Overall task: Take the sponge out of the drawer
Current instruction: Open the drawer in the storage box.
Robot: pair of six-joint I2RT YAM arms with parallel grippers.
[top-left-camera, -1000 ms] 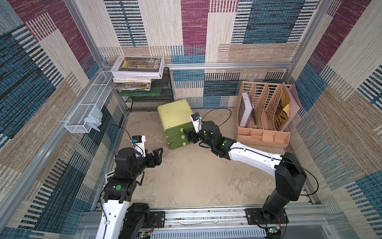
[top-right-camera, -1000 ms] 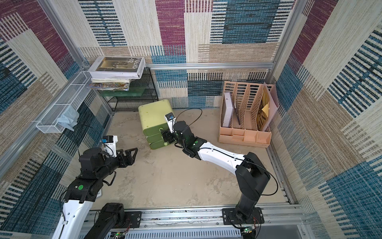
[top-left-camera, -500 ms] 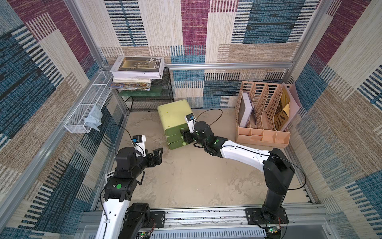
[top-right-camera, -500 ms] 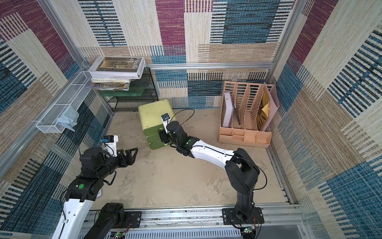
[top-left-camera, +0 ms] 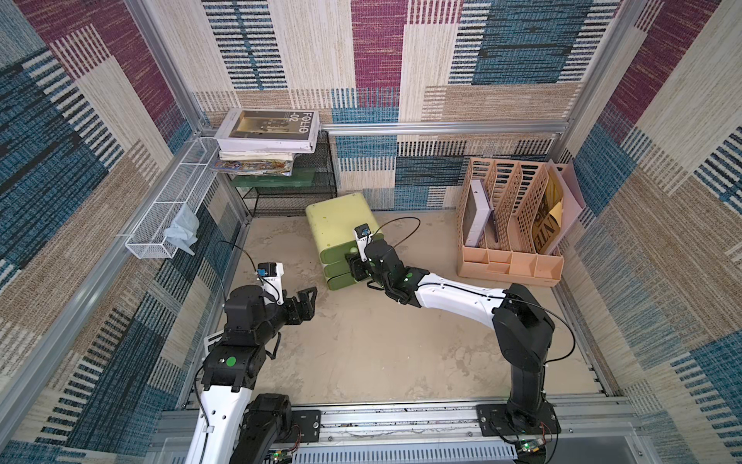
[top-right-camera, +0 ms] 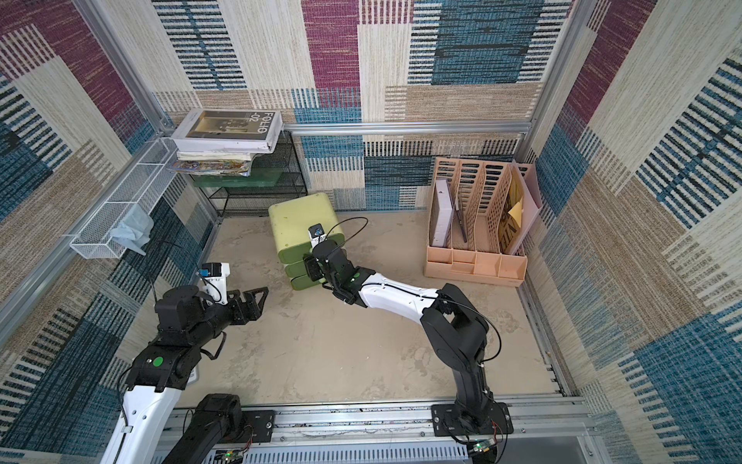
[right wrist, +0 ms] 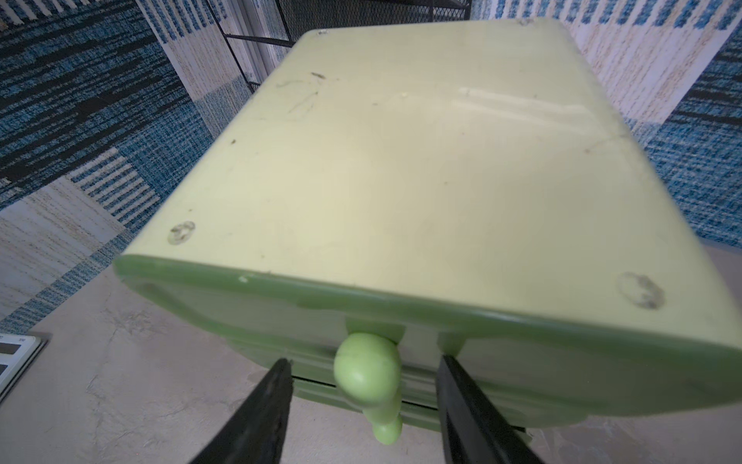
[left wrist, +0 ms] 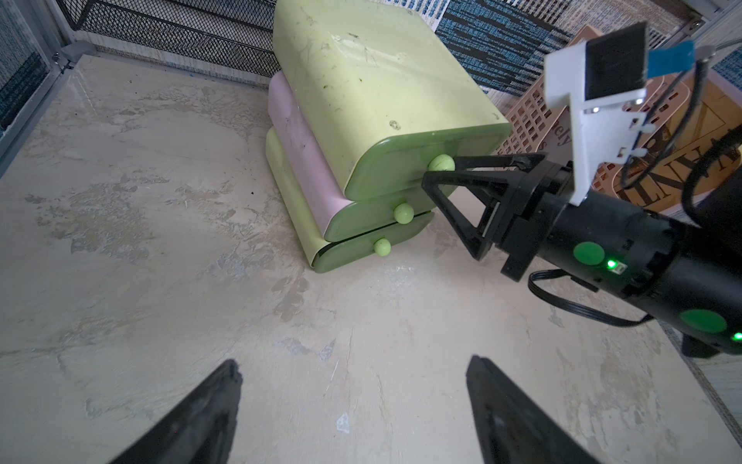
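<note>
- Green drawer unit [top-left-camera: 340,225] stands on the table [top-left-camera: 361,345] near the back wall, its three drawers all shut.
- Out of sight is the sponge; which drawer it lies in cannot be told.
- Right gripper [right wrist: 363,359] is at the top drawer [left wrist: 385,170], fingers [right wrist: 277,393] spread either side of its knob [right wrist: 367,375], a gap showing on both sides, so nothing is pinched.
- Left gripper [left wrist: 354,361] hovers over bare table, well apart from the unit, spread wide and empty.
- Peach rack [top-left-camera: 510,265] stands at the back right.
</note>
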